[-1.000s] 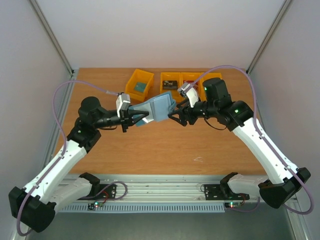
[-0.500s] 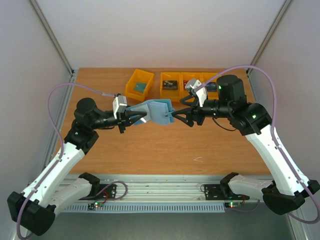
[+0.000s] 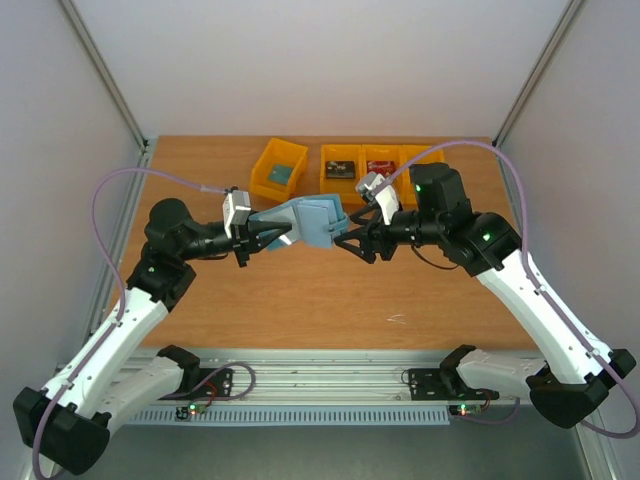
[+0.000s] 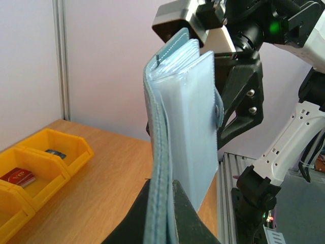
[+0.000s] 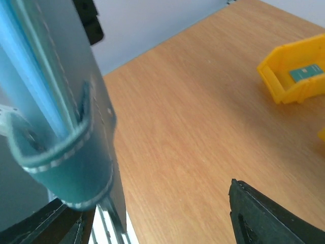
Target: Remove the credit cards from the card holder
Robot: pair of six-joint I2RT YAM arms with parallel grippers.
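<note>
My left gripper (image 3: pixel 272 236) is clamped on the left end of the card holder (image 3: pixel 316 221), holding it above the table (image 3: pixel 300 300) with its long axis running straight toward my right gripper (image 3: pixel 347 243), whose jaws stand apart right at the free edge, so that arm is nearer

Slate-blue card holder (image 3: pixel 315 222), leaves folded together, stands on edge in mid-air.
</note>
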